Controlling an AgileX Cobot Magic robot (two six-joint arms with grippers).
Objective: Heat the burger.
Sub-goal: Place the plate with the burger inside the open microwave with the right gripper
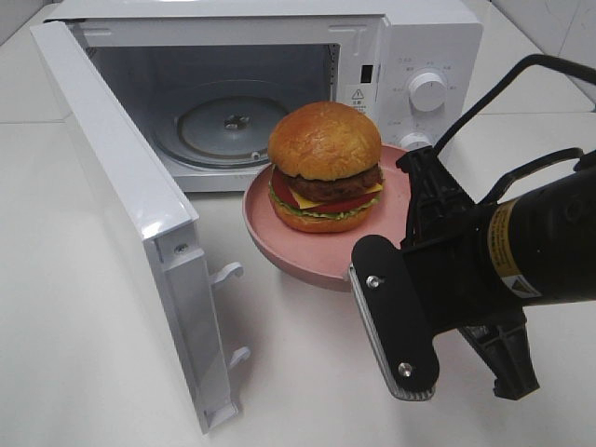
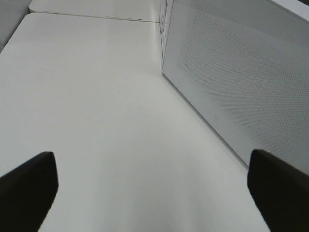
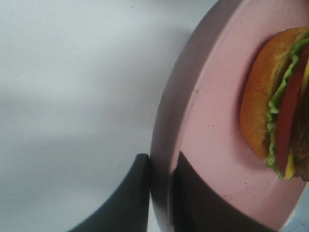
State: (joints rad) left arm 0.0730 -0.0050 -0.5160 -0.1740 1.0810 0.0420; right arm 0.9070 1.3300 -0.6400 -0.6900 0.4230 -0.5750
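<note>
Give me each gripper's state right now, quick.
The left gripper is open, holding nothing.
The right gripper is shut on the rim of the pink plate, with the burger on it.

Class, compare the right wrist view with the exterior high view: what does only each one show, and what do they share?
Only the right wrist view shows the grip itself: the jaws of the right gripper closed on either side of the pink plate rim. Only the exterior high view shows the microwave, its door swung open, the glass turntable inside, and the domed top of the burger. Both show the burger, the pink plate, the right gripper and the white table.
</note>
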